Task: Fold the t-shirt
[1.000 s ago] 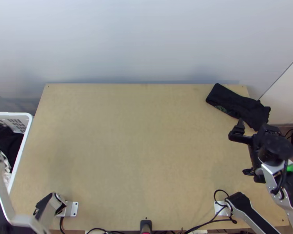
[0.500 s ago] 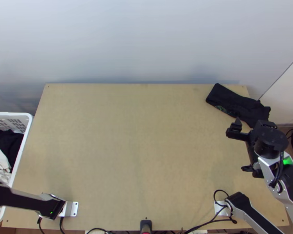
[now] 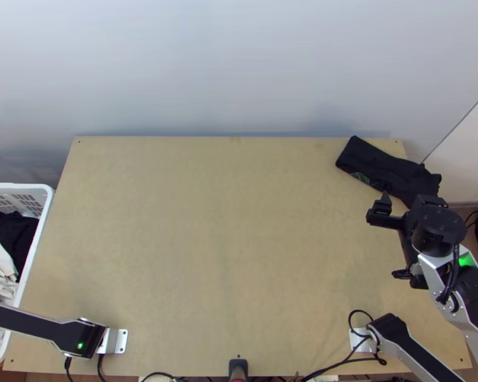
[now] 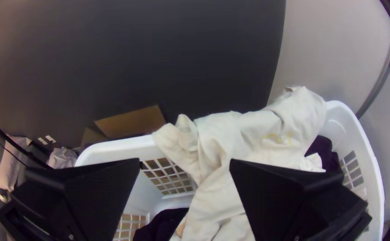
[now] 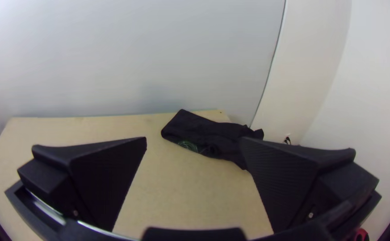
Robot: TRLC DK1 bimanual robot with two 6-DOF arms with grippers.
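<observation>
A black garment (image 3: 389, 170) with a green print lies folded into a long narrow bundle at the table's far right corner. My right gripper (image 3: 392, 245) hangs just nearer than it, over the right side. In the right wrist view the right gripper (image 5: 192, 156) is open, the black cloth (image 5: 208, 134) farther off beyond its fingers. Over the laundry basket, my left gripper (image 4: 186, 163) stands open in the left wrist view; bunched white cloth (image 4: 253, 143) lies beyond and between its fingers, not visibly gripped.
The white basket (image 3: 48, 210) stands off the table's left edge, holding white and black clothes (image 3: 13, 235). The wooden table (image 3: 220, 235) stretches between both arms, with a wall behind. Cables (image 3: 360, 328) lie by the right arm's base.
The left arm has swung toward the near left, uncovering white cloth in the basket. My right gripper has shifted slightly left and away from the near edge; the black garment lies as before.
</observation>
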